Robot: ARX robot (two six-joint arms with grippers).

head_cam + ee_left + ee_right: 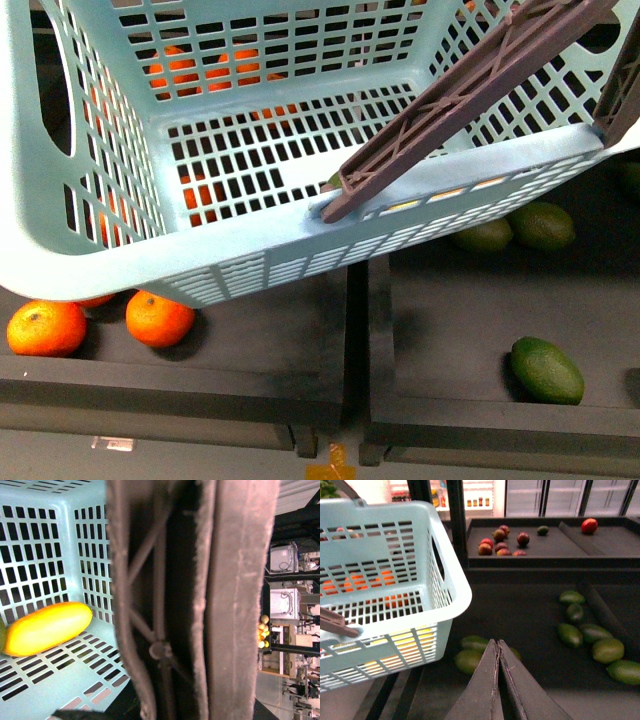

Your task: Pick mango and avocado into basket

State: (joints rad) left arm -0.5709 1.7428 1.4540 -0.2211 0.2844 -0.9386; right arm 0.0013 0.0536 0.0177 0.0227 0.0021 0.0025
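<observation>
Nearest you, the right hand (496, 647) hangs with its fingers pressed together on nothing, above the dark bench (530, 625). Two avocados (475, 642) lie just beyond it, beside the basket (447, 575); more are scattered further right. The mango (47, 628) lies on the slotted basket floor, against a wall. A brown handle (200, 600) fills the left wrist view, and you cannot tell the left hand's state. Oranges (45, 328) sit under the basket; dark red fruits (500, 542) lie on the far shelf.

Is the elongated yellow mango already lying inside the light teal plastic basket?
Yes, the mango lies on the basket's slotted floor.
</observation>
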